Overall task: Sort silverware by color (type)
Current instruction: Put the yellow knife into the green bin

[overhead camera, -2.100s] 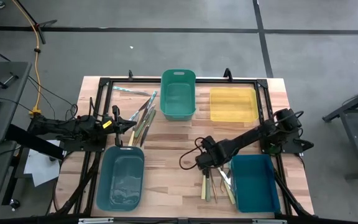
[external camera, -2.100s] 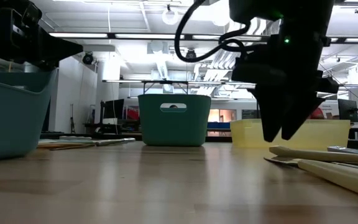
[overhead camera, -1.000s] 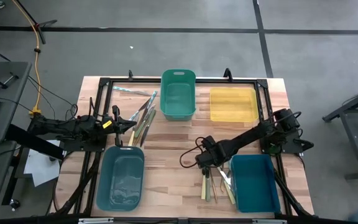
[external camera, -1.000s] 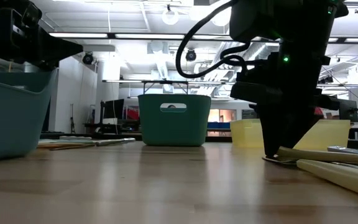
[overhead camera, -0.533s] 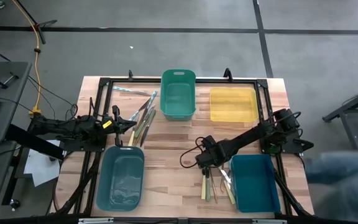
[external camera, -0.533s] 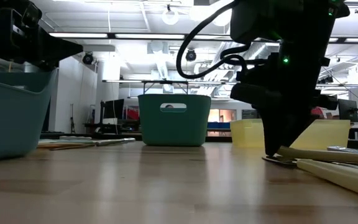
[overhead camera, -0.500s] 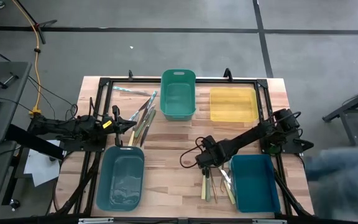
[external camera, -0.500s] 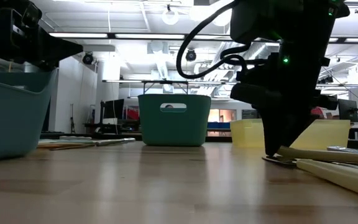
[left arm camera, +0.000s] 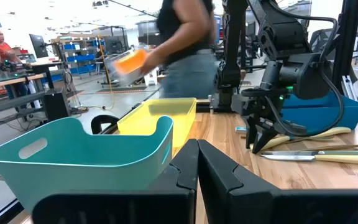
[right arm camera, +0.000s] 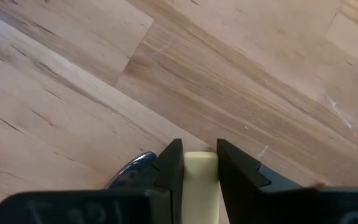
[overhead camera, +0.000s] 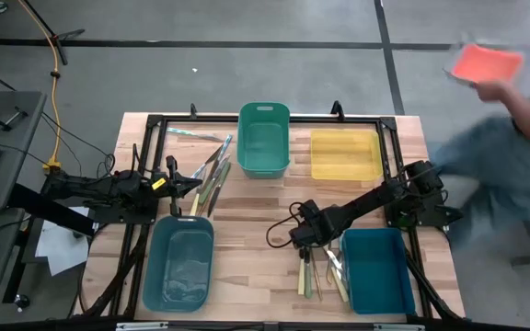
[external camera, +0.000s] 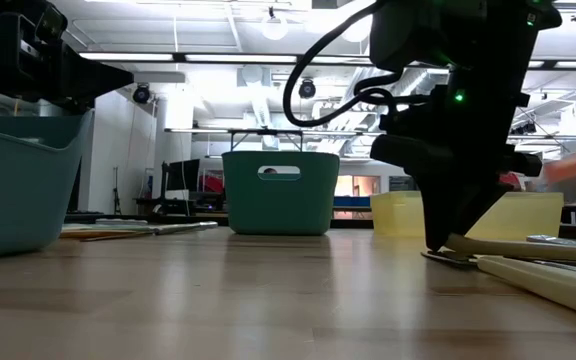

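Observation:
Several pieces of silverware (overhead camera: 318,272) lie flat on the table at the near right, beside the blue bin (overhead camera: 375,268). My right gripper (overhead camera: 302,245) stands at their far ends, pointing steeply down, shut on a pale yellow handle (right arm camera: 200,171). A metal end (right arm camera: 132,169) of a neighbouring piece lies next to it. A second heap of silverware (overhead camera: 212,172) rests on the table at the far left. My left gripper (overhead camera: 197,184) hovers level beside that heap, shut and holding nothing. My right gripper pinches the pale yellow handle's far end (right arm camera: 200,163) between its two fingers (right arm camera: 169,165), one on each long side. It comes from above, slanting steeply down, fingers across the handle. The piece lies on the table (external camera: 528,250).
A green bin (overhead camera: 264,138) and a yellow bin (overhead camera: 345,154) stand at the far edge, and a teal bin (overhead camera: 178,262) at the near left. A person (overhead camera: 509,147) with an orange-red tray (overhead camera: 486,62) moves past the table's right side.
My right gripper has sunk from just above the table onto the far ends of the near-right silverware, and its fingers have closed together there. A person has come into view beyond the table's right edge. My left arm has kept still.

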Controlling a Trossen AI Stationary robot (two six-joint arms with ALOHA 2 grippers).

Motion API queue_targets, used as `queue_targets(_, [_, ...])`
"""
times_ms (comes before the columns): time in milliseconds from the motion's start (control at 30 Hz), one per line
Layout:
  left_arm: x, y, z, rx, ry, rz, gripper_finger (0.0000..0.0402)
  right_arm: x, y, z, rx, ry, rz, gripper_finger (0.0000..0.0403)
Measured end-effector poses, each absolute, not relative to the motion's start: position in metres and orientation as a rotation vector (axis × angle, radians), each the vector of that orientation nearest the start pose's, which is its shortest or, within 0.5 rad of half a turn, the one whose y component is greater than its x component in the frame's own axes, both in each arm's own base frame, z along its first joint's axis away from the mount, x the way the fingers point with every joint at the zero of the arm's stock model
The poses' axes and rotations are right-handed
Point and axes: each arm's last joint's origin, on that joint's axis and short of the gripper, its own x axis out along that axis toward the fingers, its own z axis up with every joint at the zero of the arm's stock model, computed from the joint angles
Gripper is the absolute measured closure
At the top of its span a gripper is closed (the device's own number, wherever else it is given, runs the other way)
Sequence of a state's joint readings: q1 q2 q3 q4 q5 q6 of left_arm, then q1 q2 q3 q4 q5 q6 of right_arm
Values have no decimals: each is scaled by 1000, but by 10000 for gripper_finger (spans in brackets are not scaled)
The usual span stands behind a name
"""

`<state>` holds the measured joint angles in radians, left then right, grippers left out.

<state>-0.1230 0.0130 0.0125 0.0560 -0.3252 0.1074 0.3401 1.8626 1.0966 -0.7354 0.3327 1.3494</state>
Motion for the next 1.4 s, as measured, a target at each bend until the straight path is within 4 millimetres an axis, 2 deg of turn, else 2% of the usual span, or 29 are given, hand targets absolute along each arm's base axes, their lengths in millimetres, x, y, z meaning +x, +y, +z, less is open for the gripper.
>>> queue_targets(267, [97,-3,172,95,-43,205,401,306,98,136,619,1133,-865,332])
queue_targets(367, [96,-3,172,95,-44,205,401,305,98,143,621,1125,-840,332])
queue_targets(667, [96,-3,172,94,-44,205,401,297,92,198,636,934,-728,332])
queue_targets(800, [97,-3,172,95,-43,205,401,304,88,224,651,789,-592,332])
queue_targets(933, [97,-3,172,95,-43,205,401,318,87,240,630,643,-459,332])
queue_targets(1067, [96,-3,172,95,-43,205,401,332,82,252,564,505,-368,332])
queue_targets(1233, [96,-3,172,95,-44,205,401,345,71,270,400,312,-337,332])
queue_targets(1400, [97,-3,172,95,-43,205,401,350,52,284,223,213,-364,332])
